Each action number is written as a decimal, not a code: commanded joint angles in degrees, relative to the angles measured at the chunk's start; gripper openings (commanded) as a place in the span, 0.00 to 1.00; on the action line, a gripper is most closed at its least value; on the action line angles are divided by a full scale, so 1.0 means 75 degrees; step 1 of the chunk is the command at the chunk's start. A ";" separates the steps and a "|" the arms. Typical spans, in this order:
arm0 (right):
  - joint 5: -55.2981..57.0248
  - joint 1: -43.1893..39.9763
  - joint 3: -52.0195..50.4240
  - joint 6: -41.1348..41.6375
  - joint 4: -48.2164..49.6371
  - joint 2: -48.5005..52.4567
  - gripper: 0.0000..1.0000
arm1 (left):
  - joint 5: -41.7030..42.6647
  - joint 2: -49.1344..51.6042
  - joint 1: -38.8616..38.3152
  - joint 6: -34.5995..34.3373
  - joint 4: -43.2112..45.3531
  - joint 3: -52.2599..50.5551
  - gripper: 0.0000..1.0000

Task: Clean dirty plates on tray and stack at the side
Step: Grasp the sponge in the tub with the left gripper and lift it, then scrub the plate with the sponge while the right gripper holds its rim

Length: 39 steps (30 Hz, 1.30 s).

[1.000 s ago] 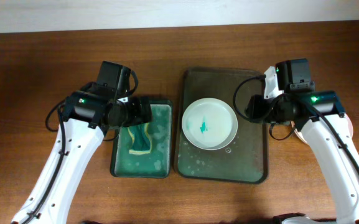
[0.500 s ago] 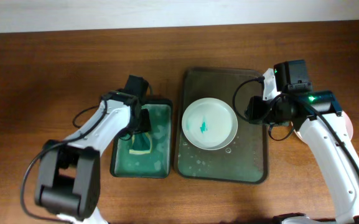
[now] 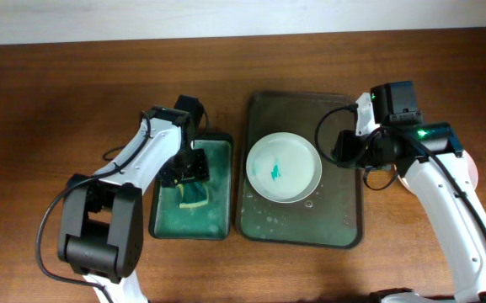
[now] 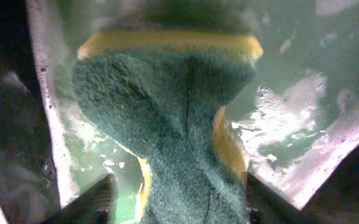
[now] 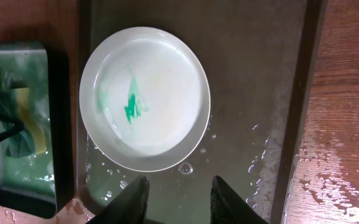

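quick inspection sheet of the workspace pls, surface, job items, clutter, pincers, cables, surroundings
surface: brown wooden table; wet patches right of the tray in the right wrist view.
job's things: one plate with teal stain lies in the tray; tray floor wet, bubbly.
clutter: green basin left of the tray, holding soapy water and a sponge.
grippers: left pincer in the basin, closing on the sponge; right pincer open above the tray, beside the plate's rim.
cables: black leads loop along both arms.
surroundings: pale strip beyond the table's far edge.

1. Brown wooden table: wet patches beside the right edge.
2. Green rectangular plastic basin: holds soapy water.
3. Yellow sponge with dark green scouring face: lies bent inside the basin.
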 commanded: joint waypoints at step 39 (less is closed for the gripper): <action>-0.0449 0.0061 -0.0076 -0.0557 0.1469 0.4103 0.09 | 0.2314 -0.0082 -0.1906 0.0565 0.2850 0.1064 0.00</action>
